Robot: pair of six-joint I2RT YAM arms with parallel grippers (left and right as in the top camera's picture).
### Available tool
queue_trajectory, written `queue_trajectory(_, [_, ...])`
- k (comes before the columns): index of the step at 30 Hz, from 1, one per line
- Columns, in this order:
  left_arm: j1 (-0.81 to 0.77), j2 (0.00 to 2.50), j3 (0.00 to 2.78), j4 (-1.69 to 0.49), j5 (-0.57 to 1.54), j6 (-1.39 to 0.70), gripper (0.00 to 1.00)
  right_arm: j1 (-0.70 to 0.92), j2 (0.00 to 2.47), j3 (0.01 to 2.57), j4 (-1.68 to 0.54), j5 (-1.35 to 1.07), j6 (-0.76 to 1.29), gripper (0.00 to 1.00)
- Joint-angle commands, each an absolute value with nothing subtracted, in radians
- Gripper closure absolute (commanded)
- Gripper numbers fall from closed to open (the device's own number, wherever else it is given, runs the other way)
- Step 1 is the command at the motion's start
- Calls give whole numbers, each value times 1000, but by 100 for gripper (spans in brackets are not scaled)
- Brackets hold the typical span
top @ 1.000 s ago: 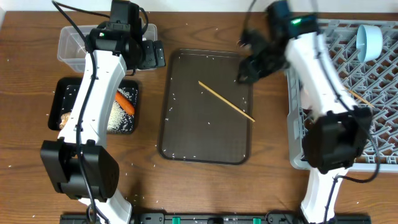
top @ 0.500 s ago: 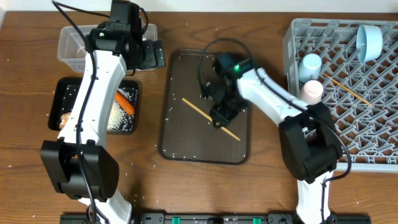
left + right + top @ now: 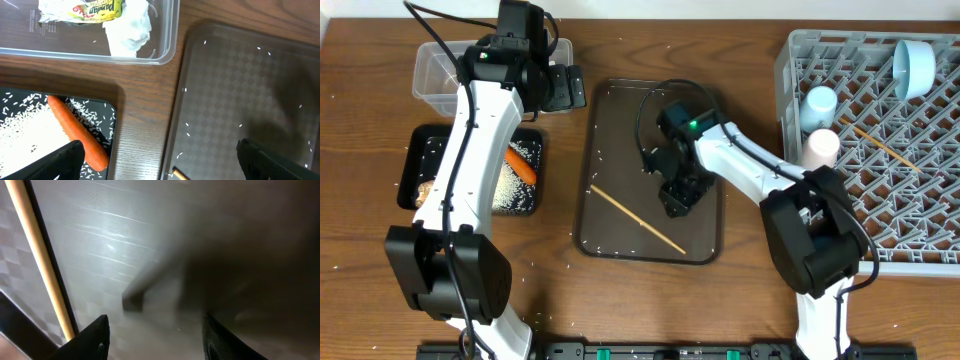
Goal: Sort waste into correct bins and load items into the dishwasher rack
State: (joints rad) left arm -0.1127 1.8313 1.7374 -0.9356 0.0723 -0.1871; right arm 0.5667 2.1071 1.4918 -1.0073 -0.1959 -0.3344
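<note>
**Q:** Where's everything sitting?

**A:** My left gripper [image 3: 157,152] hangs released at upper left, by the clear tub [image 3: 428,78]. The chopstick [image 3: 638,220] lies lower centre on the brown tray [image 3: 610,120]. My right gripper [image 3: 678,196] is near it, up and to the right, spread and gripping nothing.

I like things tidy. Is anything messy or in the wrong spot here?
Yes: white rice grains are spilled over the brown tray and the table. One chopstick lies alone on that tray, while another chopstick is in the rack.
</note>
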Motion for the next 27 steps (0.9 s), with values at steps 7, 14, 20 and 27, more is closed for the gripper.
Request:
queue_trajectory(7, [-109, 1835, 1725, -938, 72, -197, 2, 698, 2091, 1523, -1004, -164, -330, 40])
queue_trajectory(14, [-109, 1835, 1725, -938, 71, -197, 2, 860, 2092, 1523, -927, 63, -330, 10])
queue_trajectory(20, [-109, 1835, 1725, -938, 71, -197, 2, 943, 2118, 1523, -917, 189, -330, 4])
queue_trajectory(27, [-109, 1835, 1725, -938, 72, -197, 2, 922, 2146, 1523, -923, 218, -318, 20])
